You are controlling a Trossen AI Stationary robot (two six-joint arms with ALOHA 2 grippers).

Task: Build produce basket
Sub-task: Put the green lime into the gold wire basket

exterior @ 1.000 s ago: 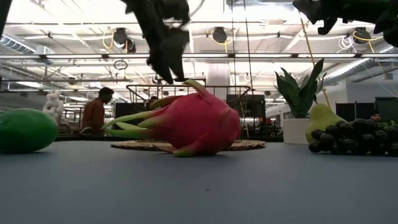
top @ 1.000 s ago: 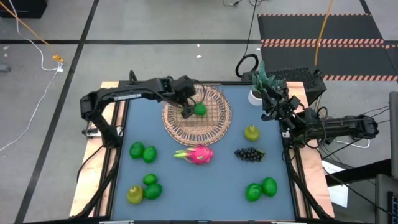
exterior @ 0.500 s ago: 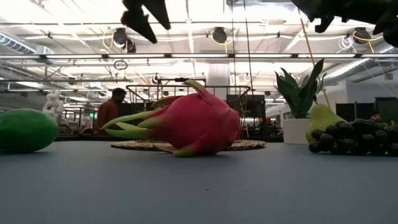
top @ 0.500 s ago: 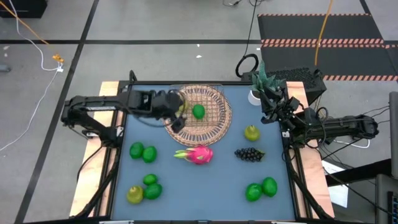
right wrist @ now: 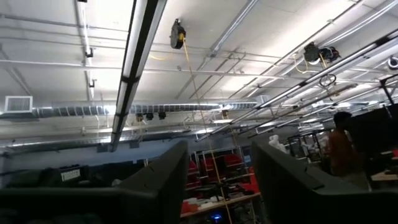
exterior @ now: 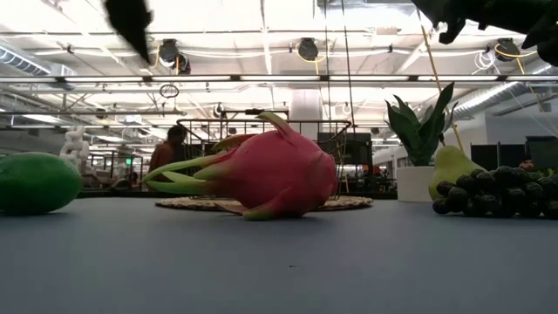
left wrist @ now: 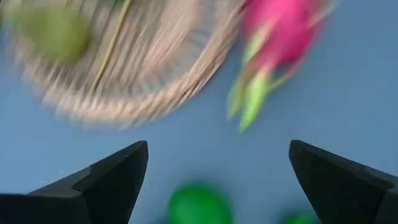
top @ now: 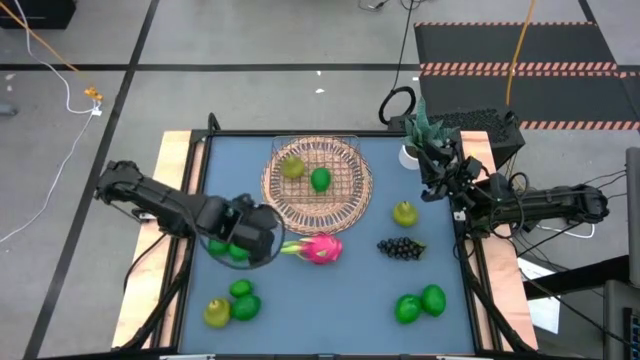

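Basket [top: 318,178]: sitting at the far middle of the worktop [top: 330,290], now holding two fruits where a second ago only one was showing.
Fruit in basket: a green ball [top: 320,180] is lying near the middle, a yellow-green fruit [top: 291,167] beside it toward the left rim; the ball is staying where it was a second ago.
Left tool [top: 240,240]: having left the basket, where it was hovering a second ago, it is now hanging over the green pair [top: 228,248] at the worktop's left side; its fingers [left wrist: 112,180] are standing wide apart and holding nothing.
Left wrist view: looking down at one green fruit [left wrist: 199,205] between the spread fingers, with the basket rim [left wrist: 124,93] and dragon fruit [left wrist: 280,31] blurred beyond.
Dragon fruit [top: 318,247]: lying just in front of the basket, unmoved.
Grapes [top: 400,247]: lying right of the dragon fruit, apart from it, unmoved.
Pear [top: 405,213]: standing beyond the grapes, right of the basket.
Other greens: a cluster [top: 232,302] at the near left and a pair [top: 420,304] at the near right, all as before.
Right tool [top: 438,168]: waiting raised at the far right corner by the plant [top: 420,130], as it was; its fingers [right wrist: 168,180] are partly apart with nothing between them.
Person [exterior: 170,150]: walking in the room behind, farther right than a second ago.
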